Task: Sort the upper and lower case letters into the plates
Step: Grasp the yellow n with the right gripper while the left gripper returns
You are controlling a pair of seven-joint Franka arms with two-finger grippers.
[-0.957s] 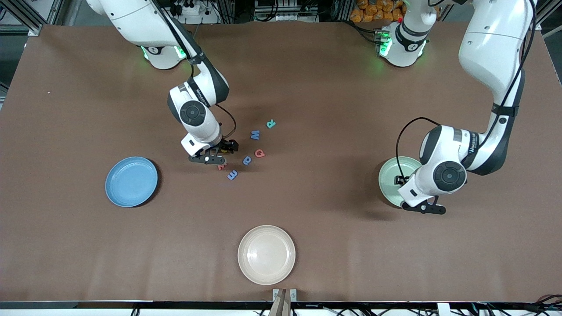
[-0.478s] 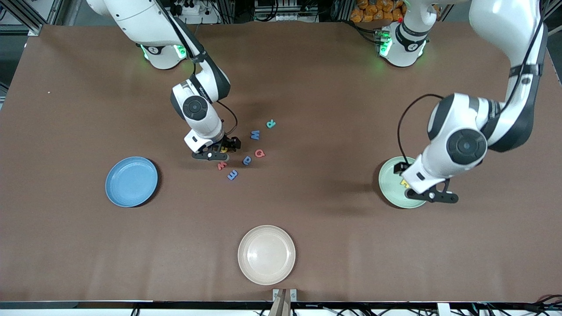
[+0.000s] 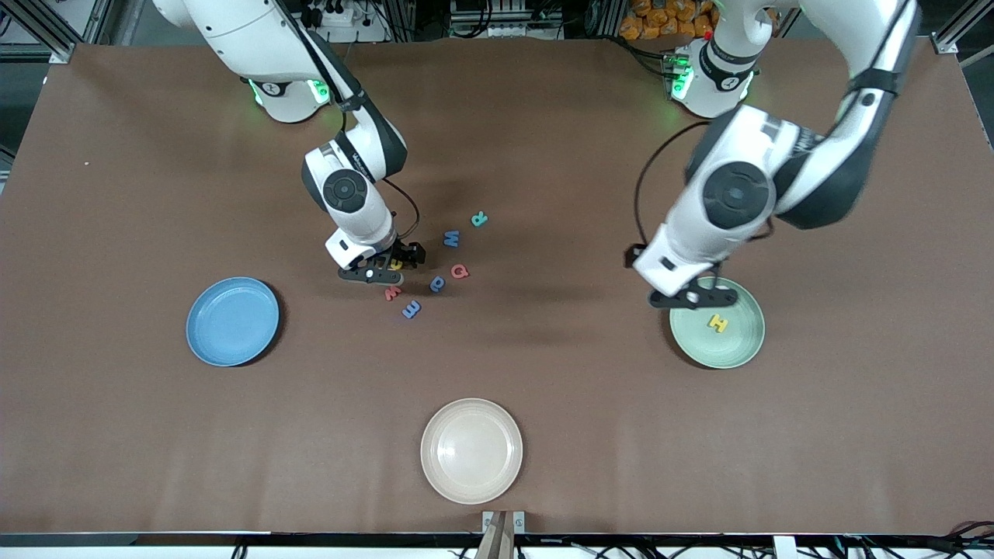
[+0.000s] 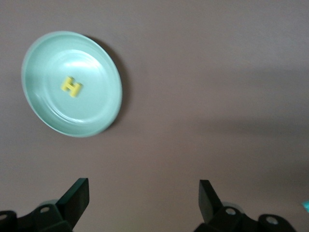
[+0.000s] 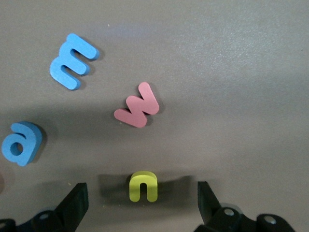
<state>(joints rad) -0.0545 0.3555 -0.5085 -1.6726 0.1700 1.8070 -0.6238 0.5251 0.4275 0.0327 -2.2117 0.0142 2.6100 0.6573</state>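
My right gripper [image 3: 387, 269] is open, low over the letter cluster. A yellow "n" [image 5: 143, 186] lies on the table between its fingers, untouched. A red "w" [image 5: 137, 111] [image 3: 393, 293], a blue "m" [image 5: 72, 60] [image 3: 411, 309] and a blue "a" [image 5: 21, 143] [image 3: 437, 283] lie close by. A red "Q" [image 3: 460, 271], a blue "W" [image 3: 451, 238] and a teal "R" [image 3: 479, 219] lie toward the left arm's end. My left gripper [image 3: 693, 296] [image 4: 143, 203] is open and empty, over the table at the mint plate's [image 3: 744, 347] [image 4: 99, 118] edge. A yellow "H" [image 3: 718, 322] [image 4: 71, 87] lies in that plate. The blue plate [image 3: 232, 321] is empty.
A cream-white plate [image 3: 471, 450] sits near the table's front edge, nearest the front camera. The brown table [image 3: 582, 404] lies bare between the plates and the letter cluster.
My left arm has lifted off the mint plate and swung toward the table's middle, leaving the yellow "H" in the plate. My right gripper shifted slightly, uncovering the red "w".
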